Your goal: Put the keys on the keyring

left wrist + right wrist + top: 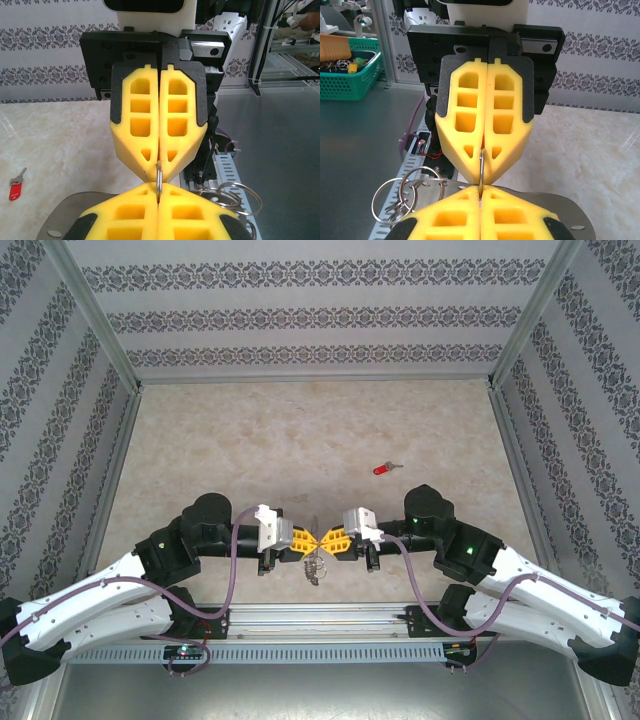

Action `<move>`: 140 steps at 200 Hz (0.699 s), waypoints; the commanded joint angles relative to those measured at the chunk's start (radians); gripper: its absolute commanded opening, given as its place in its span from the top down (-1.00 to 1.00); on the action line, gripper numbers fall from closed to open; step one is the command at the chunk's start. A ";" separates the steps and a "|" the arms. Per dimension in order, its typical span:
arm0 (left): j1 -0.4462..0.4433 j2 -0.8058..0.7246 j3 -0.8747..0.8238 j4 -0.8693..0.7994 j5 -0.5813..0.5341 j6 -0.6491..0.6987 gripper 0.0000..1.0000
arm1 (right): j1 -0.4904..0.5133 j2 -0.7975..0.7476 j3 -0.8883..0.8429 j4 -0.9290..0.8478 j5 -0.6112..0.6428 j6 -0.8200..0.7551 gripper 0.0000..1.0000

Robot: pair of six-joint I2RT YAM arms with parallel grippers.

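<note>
The left gripper and right gripper are both pinching the keyring, tip to tip, at near centre. The key is lying farther out and rightward, long axis running left-right, blade pointing right; the right arm is standing nearer. No legible writing is showing.

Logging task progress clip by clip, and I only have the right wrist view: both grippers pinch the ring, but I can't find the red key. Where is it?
Observer: The key lies flat on the table, apart from both grippers, farther out on the right arm's side.
Operator: Anything threaded through it?
Observer: No, the left wrist view shows it alone, off the keyring.
Operator: Where do the arms meet?
Observer: Top view: left gripper and right gripper meet tip to tip near the table's near edge, at mid-width.
</note>
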 commanded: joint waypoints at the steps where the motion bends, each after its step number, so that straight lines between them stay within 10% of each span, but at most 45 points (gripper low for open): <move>1: -0.009 -0.002 0.001 0.071 0.029 -0.010 1.00 | 0.009 0.021 -0.002 0.050 -0.030 -0.002 0.95; 140: -0.009 0.007 0.024 -0.030 -0.111 0.059 0.78 | 0.016 0.000 0.021 -0.046 0.084 -0.102 1.00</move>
